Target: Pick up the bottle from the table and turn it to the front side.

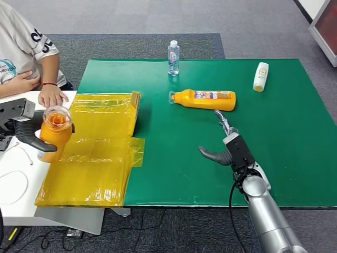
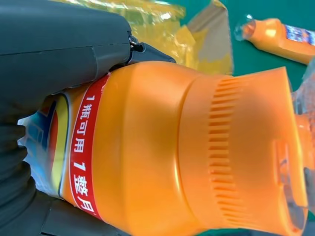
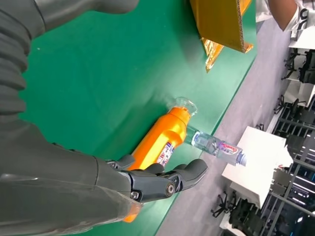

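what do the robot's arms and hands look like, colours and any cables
The right arm is a smooth silver tube with a black cable looped beside its wrist. The right hand has a black block-like body and dark grey fingers. The left hand is dark grey with a ribbed cover.

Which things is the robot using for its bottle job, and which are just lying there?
For the job:
- orange bottle gripped upright in the left hand
- orange bottle lying down, near the empty right hand

Just lying about:
- small water bottle
- white bottle
- yellow-taped cardboard
- person's hand
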